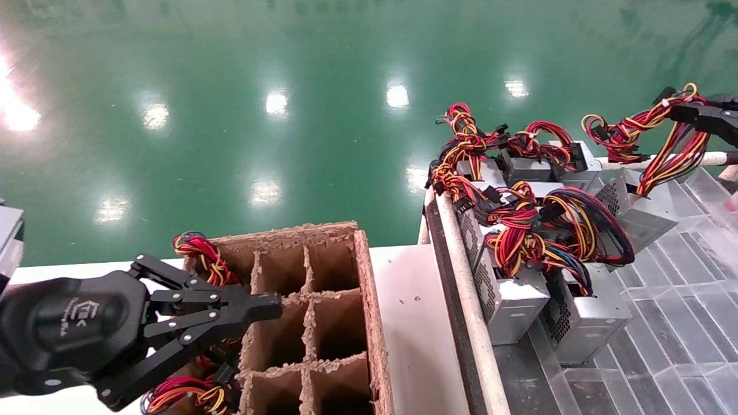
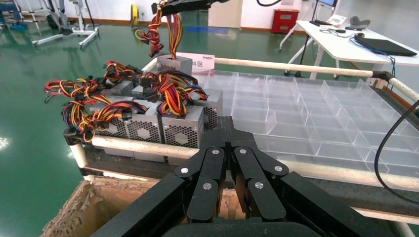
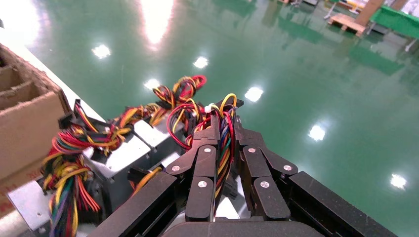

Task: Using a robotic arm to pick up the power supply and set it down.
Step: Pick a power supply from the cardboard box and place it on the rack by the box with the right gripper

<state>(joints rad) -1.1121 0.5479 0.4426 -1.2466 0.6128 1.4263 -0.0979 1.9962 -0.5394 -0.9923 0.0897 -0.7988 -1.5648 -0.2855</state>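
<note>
Right tool [image 3: 225, 129] clamped on cable bundle [image 3: 223, 148], power supply [image 1: 634, 210] hanging below; left tool [image 2: 227, 129] closed, empty.

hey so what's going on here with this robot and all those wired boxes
The right gripper is shut on the cable bundle of one power supply, at the far end of a cluster of power supplies on the clear divided tray. In the head view that unit looks tilted, possibly lifting. The left gripper hovers shut over the cardboard divider box, holding nothing.
</note>
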